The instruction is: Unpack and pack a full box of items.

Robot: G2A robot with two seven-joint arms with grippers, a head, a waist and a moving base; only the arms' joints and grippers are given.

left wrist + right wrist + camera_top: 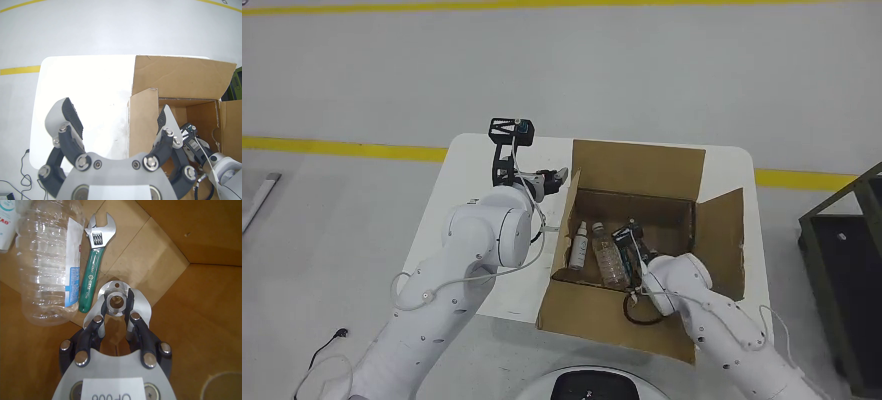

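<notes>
While the right gripper [116, 303] pinches a flanged metal fitting [113, 288] with its fingers narrowed on it, low inside the cardboard box [642, 165] at centre-right of the top view, a clear bottle [45, 262], a green-handled wrench [92, 266] and a white tube [5, 222] lie on the box floor at upper left. The left gripper [117, 115] hangs wide open, holding nothing, over the white table [85, 79] beside the box flap. Most items look boxed; whether this is early unpacking or late packing, can't tell.
</notes>
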